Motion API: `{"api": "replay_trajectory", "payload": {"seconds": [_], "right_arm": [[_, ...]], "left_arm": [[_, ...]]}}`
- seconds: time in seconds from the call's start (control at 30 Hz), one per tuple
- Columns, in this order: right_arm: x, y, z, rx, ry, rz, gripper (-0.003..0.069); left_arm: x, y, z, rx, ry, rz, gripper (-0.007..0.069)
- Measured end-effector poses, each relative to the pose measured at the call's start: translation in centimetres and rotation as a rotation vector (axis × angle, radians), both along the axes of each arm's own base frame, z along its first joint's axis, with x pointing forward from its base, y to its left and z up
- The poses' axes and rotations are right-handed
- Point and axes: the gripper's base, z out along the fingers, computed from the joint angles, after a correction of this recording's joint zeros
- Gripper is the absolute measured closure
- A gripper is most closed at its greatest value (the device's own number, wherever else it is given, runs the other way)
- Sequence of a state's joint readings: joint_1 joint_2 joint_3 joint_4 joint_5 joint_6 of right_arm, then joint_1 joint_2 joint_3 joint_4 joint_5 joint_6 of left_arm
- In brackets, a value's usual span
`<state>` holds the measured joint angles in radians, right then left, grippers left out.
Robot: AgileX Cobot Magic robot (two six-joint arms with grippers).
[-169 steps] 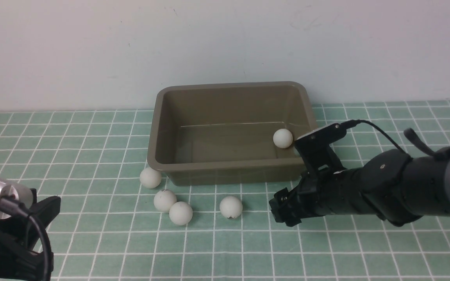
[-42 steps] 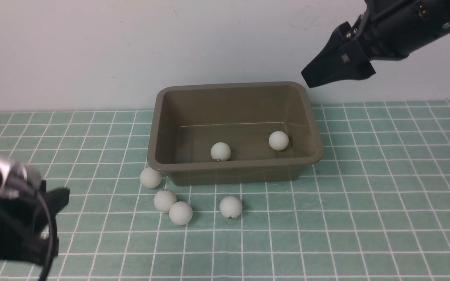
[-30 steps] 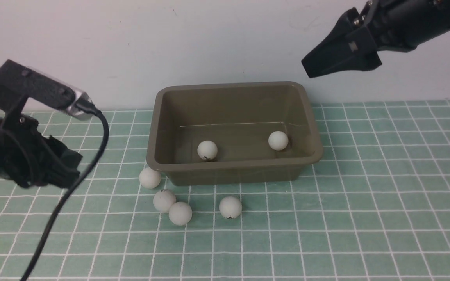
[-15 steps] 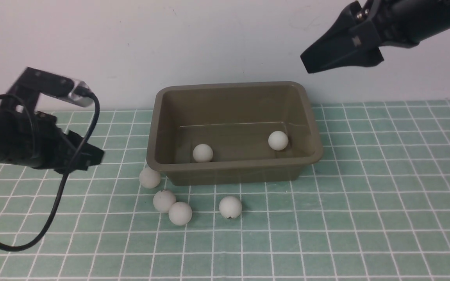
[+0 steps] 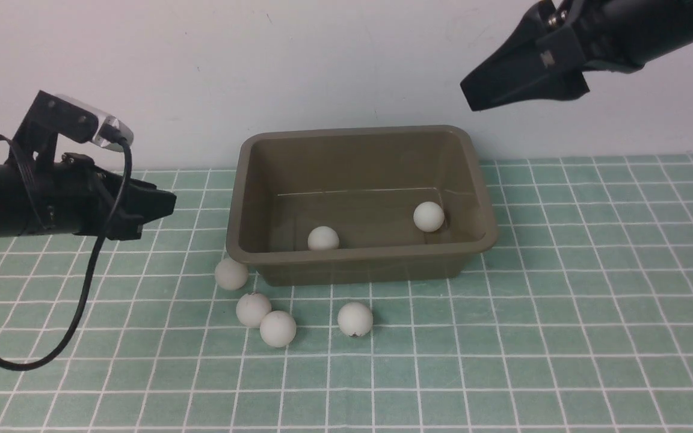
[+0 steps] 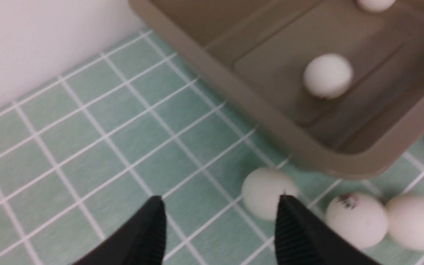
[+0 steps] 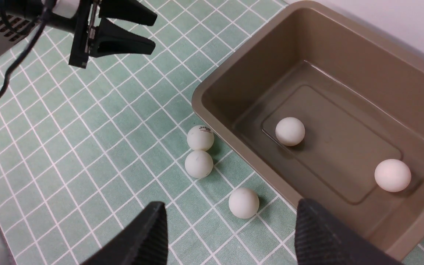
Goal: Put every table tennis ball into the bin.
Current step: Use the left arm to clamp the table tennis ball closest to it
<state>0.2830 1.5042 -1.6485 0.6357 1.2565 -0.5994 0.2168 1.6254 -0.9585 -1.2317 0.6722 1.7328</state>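
The olive-brown bin [image 5: 358, 255] stands against the back wall with two table tennis balls inside [image 5: 323, 239] [image 5: 429, 216]. Several more balls lie on the mat before its front left corner [image 5: 231, 273] [image 5: 253, 310] [image 5: 278, 329] [image 5: 355, 319]. My left gripper [image 5: 163, 207] hovers left of the bin, open and empty. In the left wrist view the left gripper [image 6: 219, 200] sits above bare mat, with the nearest ball [image 6: 261, 189] just by one fingertip [image 6: 289, 213]. My right gripper [image 5: 473, 99] hangs high above the bin's back right corner, open and empty.
The surface is a green mat with a white grid [image 5: 563, 337], and a white wall [image 5: 202, 72] rises just behind the bin. The left arm's black cable [image 5: 82, 300] loops down over the mat at the left.
The left arm has swung forward toward the bin's left side and its jaws have widened. The left ball inside the bin was not in that spot before. The right gripper has risen high.
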Motion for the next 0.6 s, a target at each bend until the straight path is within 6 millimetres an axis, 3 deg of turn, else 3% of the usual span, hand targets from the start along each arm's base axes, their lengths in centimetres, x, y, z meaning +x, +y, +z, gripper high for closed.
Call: {"api": "replay_trajectory", "payload": {"seconds": [0.13, 0.23, 0.6], "right_arm": [[0.0, 0.0, 0.0, 0.000, 0.000, 0.000, 0.0236], [0.0, 0.0, 0.0, 0.000, 0.000, 0.000, 0.0236], [0.0, 0.0, 0.0, 0.007, 0.002, 0.002, 0.0236]], "left_arm": [[0.2, 0.5, -0.2, 0.056, -0.007, 0.034, 0.0159], [0.3, 0.7, -0.2, -0.015, 0.034, 0.118, 0.0110], [2.1, 0.9, -1.1, -0.072, 0.307, 0.119, 0.0125]]}}
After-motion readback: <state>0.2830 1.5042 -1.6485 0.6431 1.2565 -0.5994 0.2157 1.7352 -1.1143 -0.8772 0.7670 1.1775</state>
